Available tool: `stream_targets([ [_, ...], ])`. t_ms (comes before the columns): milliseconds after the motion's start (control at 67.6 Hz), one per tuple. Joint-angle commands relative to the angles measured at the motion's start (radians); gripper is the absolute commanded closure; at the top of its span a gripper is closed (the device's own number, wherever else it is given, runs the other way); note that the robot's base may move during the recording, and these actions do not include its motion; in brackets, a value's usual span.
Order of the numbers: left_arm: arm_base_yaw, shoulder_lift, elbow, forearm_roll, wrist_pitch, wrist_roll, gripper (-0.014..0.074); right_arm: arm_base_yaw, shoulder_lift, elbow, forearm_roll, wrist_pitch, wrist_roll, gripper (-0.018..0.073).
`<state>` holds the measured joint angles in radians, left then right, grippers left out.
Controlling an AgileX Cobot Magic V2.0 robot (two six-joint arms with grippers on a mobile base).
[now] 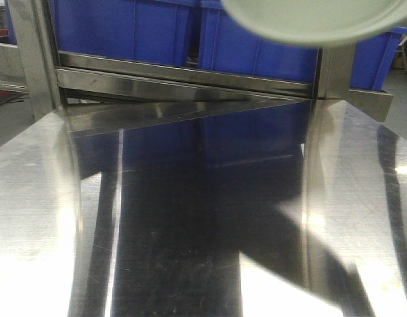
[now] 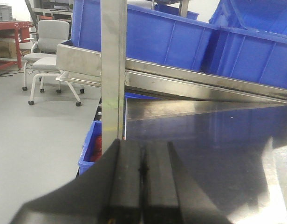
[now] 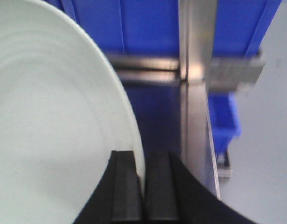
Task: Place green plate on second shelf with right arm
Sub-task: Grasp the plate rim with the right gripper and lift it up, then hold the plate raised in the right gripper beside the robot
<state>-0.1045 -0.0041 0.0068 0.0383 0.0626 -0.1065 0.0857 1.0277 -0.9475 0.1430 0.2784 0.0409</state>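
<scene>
The green plate (image 1: 316, 20) is pale mint with faint rings. It hangs high at the top right of the front view, in front of the blue bins. In the right wrist view the plate (image 3: 45, 116) fills the left half, and my right gripper (image 3: 142, 161) is shut on its rim, one finger on each side. My left gripper (image 2: 142, 163) is shut and empty, low over the steel shelf surface (image 2: 204, 154). Neither gripper shows in the front view.
Blue plastic bins (image 1: 157, 30) stand on the steel shelf level above the shiny steel surface (image 1: 190, 218). Steel uprights stand at the left (image 1: 35, 59) and right (image 3: 194, 70). An office chair (image 2: 48, 51) and a low blue bin (image 2: 90, 144) are on the floor to the left.
</scene>
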Motion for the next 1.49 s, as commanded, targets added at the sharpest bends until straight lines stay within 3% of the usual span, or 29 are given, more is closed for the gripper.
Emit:
stream_targets([
  [0, 0.0, -0.017, 0.041, -0.003, -0.083, -0.002, 0.0465, -0.001, -0.176, 0.069, -0.051, -0.198, -0.01, 0.0503],
  [177, 0.0, -0.017, 0.041, -0.003, -0.083, -0.002, 0.0465, -0.001, -0.482, 0.254, -0.191, -0.256, -0.019, 0.0503],
  [547, 0.0, -0.017, 0.041, -0.003, -0.083, -0.002, 0.0465, -0.005, -0.94, 0.51, -0.258, -0.23, -0.019, 0.0503],
  [754, 0.0, -0.017, 0.041, -0.003, -0.083, -0.002, 0.0465, -0.005, -0.967, 0.558, -0.258, -0.308, -0.019, 0.0503],
  [1479, 0.0, -0.017, 0.041, -0.003, -0.083, -0.002, 0.0465, -0.005, -0.967, 0.558, -0.258, -0.294, -0.019, 0.0503],
])
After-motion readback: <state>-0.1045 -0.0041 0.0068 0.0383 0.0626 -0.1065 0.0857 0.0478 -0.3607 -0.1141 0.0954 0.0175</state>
